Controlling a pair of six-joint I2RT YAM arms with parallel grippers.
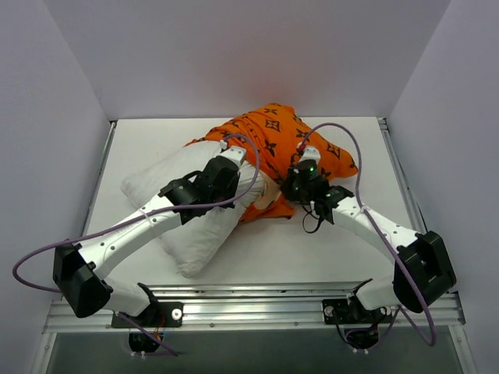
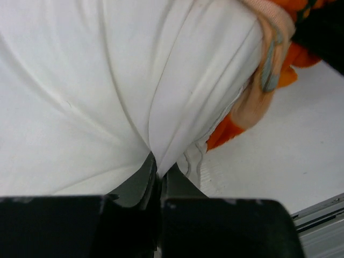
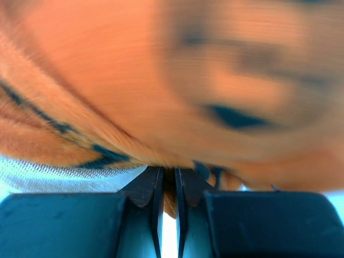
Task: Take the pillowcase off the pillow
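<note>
The white pillow [image 1: 195, 234] lies across the table's left middle, its far end still inside the orange pillowcase [image 1: 273, 132] with black motifs. My left gripper [image 1: 234, 160] is shut on a pinch of the pillow's white fabric [image 2: 80, 97]; its jaws meet at the fold [image 2: 156, 166]. The pillowcase's turned-back edge [image 2: 263, 80] shows at the upper right of the left wrist view. My right gripper [image 1: 300, 175] is shut on a fold of the orange pillowcase [image 3: 161, 80], which fills the right wrist view; its jaws [image 3: 169, 180] pinch the plush.
White walls enclose the table [image 1: 312, 241] on three sides. A metal rail [image 1: 257, 308] runs along the near edge with both arm bases. Purple cables loop over both arms.
</note>
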